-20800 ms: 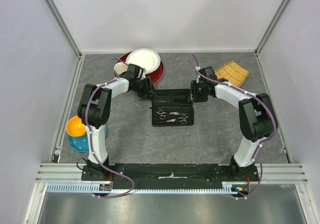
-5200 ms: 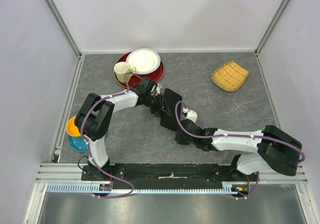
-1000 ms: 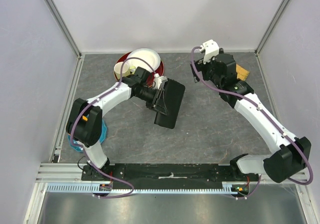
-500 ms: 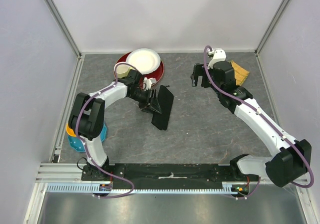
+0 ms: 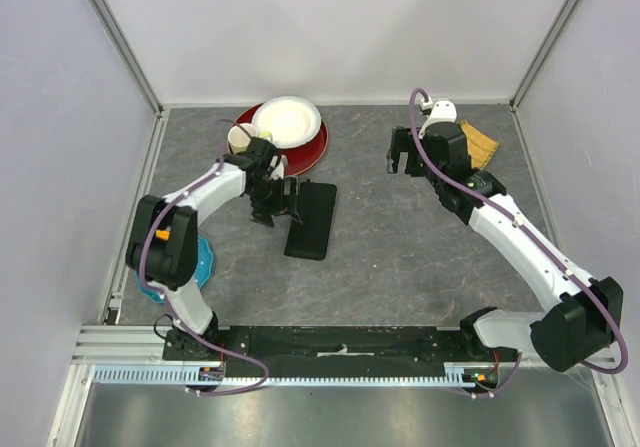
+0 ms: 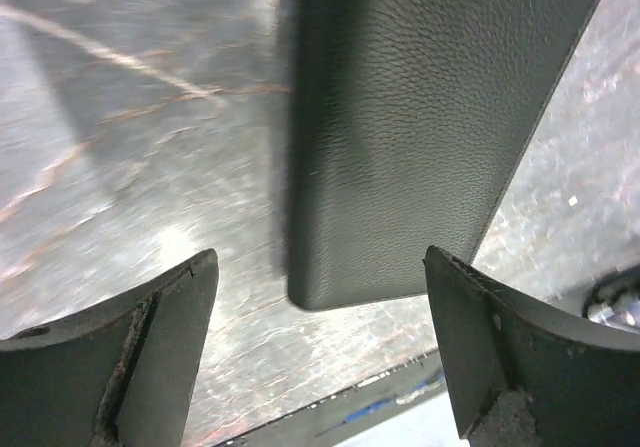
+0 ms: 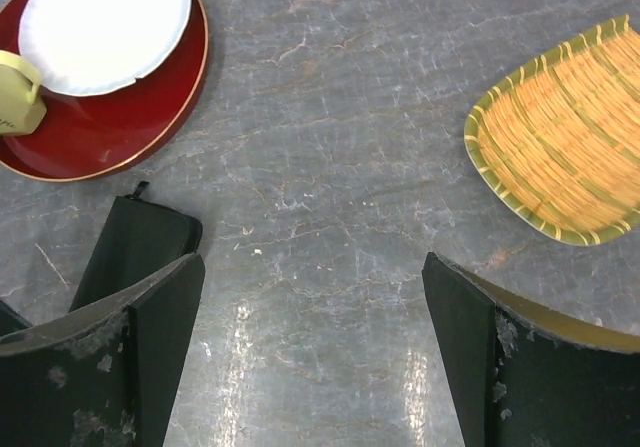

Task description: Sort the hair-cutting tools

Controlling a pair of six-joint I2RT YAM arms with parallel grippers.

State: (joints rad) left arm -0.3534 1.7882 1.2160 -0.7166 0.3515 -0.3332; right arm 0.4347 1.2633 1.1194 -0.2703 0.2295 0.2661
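Flat black grained case (image 5: 312,222) lies shut
Left tool (image 6: 318,267), right tool (image 7: 312,267) gape empty; case looks stiff, light: pinch a thin edge.

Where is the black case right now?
In the top view, the black case lies flat left of centre, beside the left claw, near the red plate.

White plate (image 7: 105,27) and cup (image 7: 15,92) rest on red plate (image 7: 120,132).
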